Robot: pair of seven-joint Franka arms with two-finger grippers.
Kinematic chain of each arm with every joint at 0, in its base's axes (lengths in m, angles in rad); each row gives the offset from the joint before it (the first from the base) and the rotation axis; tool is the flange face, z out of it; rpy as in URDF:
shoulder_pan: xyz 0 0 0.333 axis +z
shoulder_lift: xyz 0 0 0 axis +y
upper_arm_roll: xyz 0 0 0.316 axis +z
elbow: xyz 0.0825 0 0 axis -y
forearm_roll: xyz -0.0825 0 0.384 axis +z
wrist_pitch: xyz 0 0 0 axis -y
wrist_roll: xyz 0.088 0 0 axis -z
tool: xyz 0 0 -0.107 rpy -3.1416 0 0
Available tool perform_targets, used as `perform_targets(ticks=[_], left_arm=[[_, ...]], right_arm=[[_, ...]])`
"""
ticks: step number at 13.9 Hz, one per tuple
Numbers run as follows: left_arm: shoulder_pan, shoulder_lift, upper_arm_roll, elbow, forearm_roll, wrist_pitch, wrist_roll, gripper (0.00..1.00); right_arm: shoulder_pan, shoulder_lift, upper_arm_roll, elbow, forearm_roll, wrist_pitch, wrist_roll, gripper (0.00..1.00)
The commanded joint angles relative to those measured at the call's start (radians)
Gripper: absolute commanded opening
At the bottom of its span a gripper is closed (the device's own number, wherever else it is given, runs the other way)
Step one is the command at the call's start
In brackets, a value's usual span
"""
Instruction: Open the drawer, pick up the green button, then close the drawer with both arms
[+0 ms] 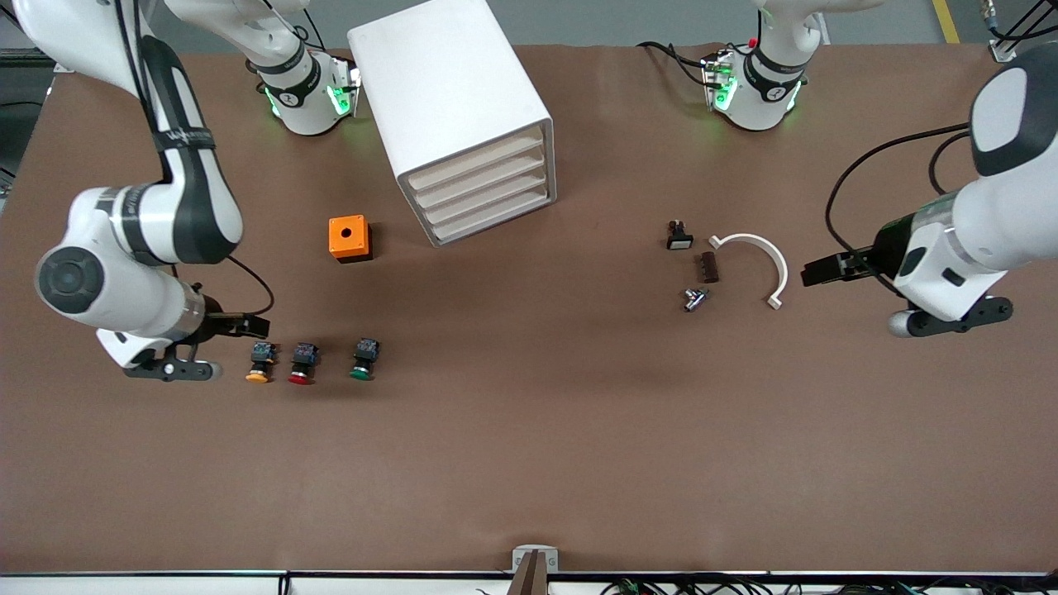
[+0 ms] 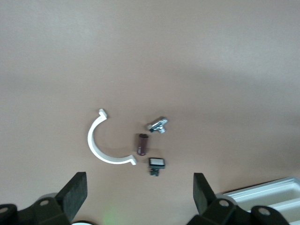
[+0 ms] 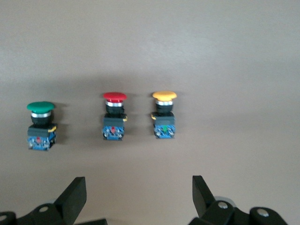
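The drawer (image 1: pixel 489 197), third down in the white cabinet (image 1: pixel 450 107), sits flush with its three cream-fronted neighbours, so the opening step looks not yet begun. The cabinet stands angled near the robots' bases, its fronts turned toward the front camera and the left arm's end of the table.

The green button (image 1: pixel 364 359) lies on the bare table, not in the drawer. It is the one of a row of three closest to the table's middle, with the red button (image 1: pixel 303 363) beside it and the yellow button (image 1: pixel 261 363) at the right arm's end of the row. All three lie on their sides with caps toward the front camera, well clear of each other, which leaves room for fingers around any one.

The right gripper (image 1: pixel 258 324) hangs well above the table near the yellow button, its jaws wide apart and holding nothing; the wrist view looks down on the row, so it seems placed to pick from it. The left gripper (image 1: pixel 814 271) hovers near a white half-ring clip (image 1: pixel 756 263), also spread wide and empty.

Near that clip lie a brown cylinder (image 1: pixel 709 267), a small metal fitting (image 1: pixel 694 298) and a white-faced switch (image 1: pixel 679 236). An orange box (image 1: pixel 350 238) with a round hole sits between the cabinet and the buttons.
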Motion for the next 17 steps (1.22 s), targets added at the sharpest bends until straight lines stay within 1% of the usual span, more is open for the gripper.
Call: perform_targets(ticks=[1,2,5,7,11,14,15,17], left_arm=[[-0.029,-0.087,0.03,-0.13,0.061,0.014,0.041,0.99],[-0.043,-0.115,0.062,-0.18,0.063,0.049,0.041,0.99],[-0.06,-0.193,0.093,-0.343,0.065,0.201,0.06,0.99],[-0.093,-0.219,0.136,-0.398,0.065,0.259,0.063,0.99],[-0.089,-0.23,0.139,-0.391,0.065,0.295,0.063,0.99],[-0.08,-0.23,0.136,-0.347,0.066,0.293,0.064,0.99],[-0.08,-0.231,0.135,-0.334,0.065,0.29,0.064,0.99],[-0.081,-0.263,0.13,-0.339,0.065,0.283,0.063,0.99]], right_arm=[[-0.035,-0.076,0.02,0.017,-0.015,-0.089,-0.011,1.0],[-0.038,-0.089,0.02,0.039,-0.015,-0.128,-0.011,1.0],[-0.055,-0.125,0.021,0.092,-0.013,-0.217,-0.013,1.0],[-0.056,-0.15,0.02,0.109,-0.013,-0.258,-0.013,1.0],[-0.076,-0.201,0.018,0.114,-0.006,-0.298,-0.054,1.0],[-0.096,-0.231,0.02,0.126,-0.003,-0.308,-0.056,1.0],[-0.096,-0.235,0.02,0.152,-0.003,-0.332,-0.059,1.0],[-0.096,-0.227,0.02,0.226,-0.012,-0.387,-0.074,1.0]])
